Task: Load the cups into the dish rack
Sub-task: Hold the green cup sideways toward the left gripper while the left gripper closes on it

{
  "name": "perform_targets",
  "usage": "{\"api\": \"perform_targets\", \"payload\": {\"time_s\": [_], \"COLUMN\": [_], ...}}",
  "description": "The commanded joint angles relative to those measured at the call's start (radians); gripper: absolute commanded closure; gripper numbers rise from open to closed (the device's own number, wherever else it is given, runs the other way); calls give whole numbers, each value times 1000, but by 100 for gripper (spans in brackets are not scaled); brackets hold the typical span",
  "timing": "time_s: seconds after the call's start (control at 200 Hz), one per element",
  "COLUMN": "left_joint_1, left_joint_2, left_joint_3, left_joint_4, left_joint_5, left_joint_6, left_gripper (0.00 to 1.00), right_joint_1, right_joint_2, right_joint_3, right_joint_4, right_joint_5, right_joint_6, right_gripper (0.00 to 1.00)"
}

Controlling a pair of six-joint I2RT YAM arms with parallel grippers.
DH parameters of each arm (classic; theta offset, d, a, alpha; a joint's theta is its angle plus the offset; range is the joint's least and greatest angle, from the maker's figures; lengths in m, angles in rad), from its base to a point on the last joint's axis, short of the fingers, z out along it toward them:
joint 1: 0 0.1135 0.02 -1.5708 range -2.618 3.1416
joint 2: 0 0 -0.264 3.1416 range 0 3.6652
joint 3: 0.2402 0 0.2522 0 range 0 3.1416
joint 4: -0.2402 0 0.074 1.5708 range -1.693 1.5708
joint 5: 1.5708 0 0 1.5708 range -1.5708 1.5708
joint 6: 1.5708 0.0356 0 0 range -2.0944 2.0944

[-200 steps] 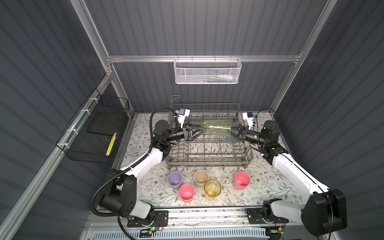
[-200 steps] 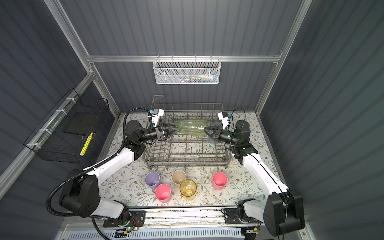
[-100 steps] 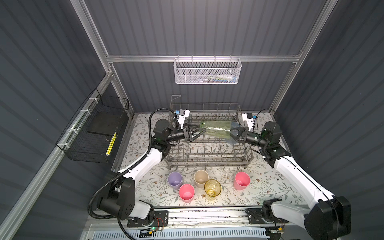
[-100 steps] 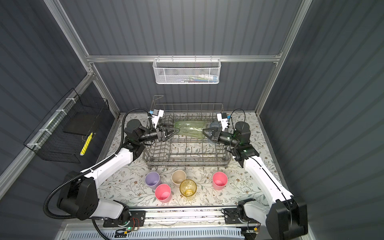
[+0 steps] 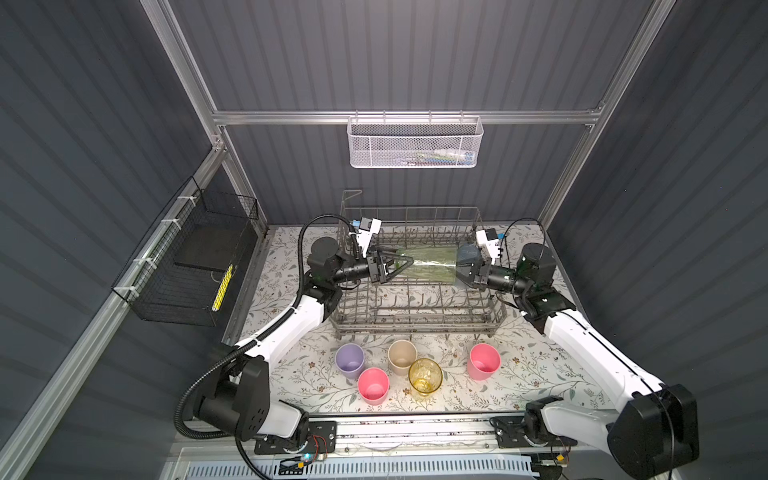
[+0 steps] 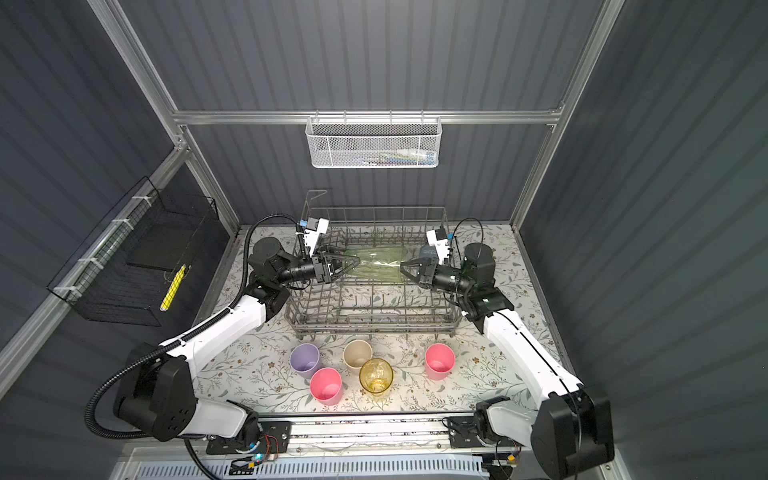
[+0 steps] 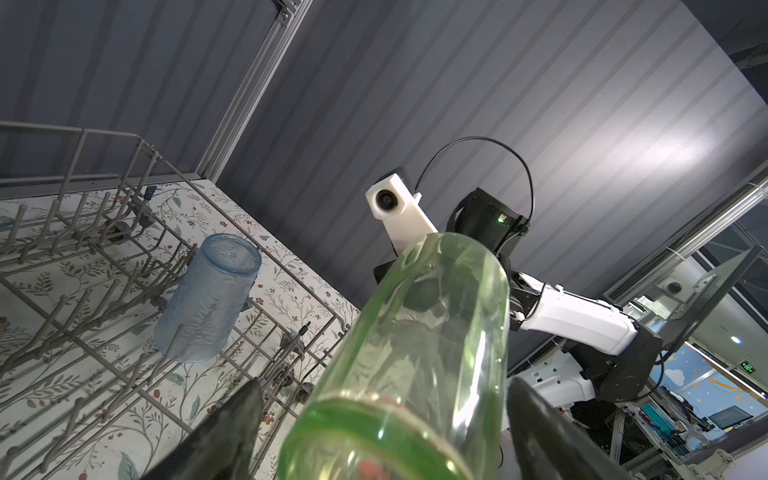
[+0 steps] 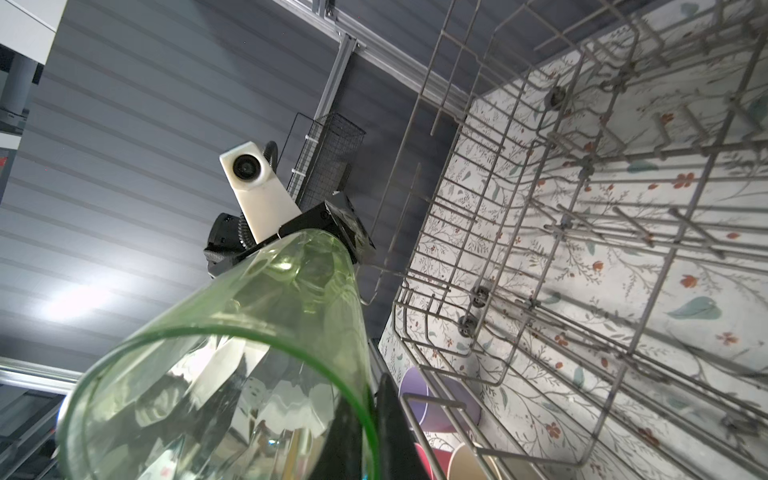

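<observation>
Green cup lies on its side in the air over the far half of the dish rack, running parallel to the rack's far side. We see its open mouth toward the rack's right end and its base toward the left end.

Right gripper is clamped on the rim wall at the mouth. Left gripper has its jaws spread, with fingers on either side of the base end. One side shows a clear gap; we can't tell contact on the other.

Grey-blue cup stands upside down on the tines near the middle of the rack's right side.

Between the rack and the front edge of the tabletop we have five upright cups. They are the lilac cup, left pink cup, beige cup and amber cup bunched together, and the right pink cup apart toward the right edge.
</observation>
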Motion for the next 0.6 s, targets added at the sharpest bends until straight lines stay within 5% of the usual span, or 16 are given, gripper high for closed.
{"api": "perform_targets", "payload": {"time_s": [0.0, 0.595], "left_joint_1": [-4, -8], "left_joint_2": [1, -10], "left_joint_3": [12, -2], "left_joint_4": [36, 67], "left_joint_5": [51, 93], "left_joint_6": [-7, -6], "left_gripper": [9, 25], "right_joint_1": [1, 0], "right_joint_2": [9, 94], "right_joint_3": [54, 86], "right_joint_4": [54, 154], "right_joint_5": [-72, -139], "right_joint_6": [-16, 52], "right_gripper": [100, 100]}}
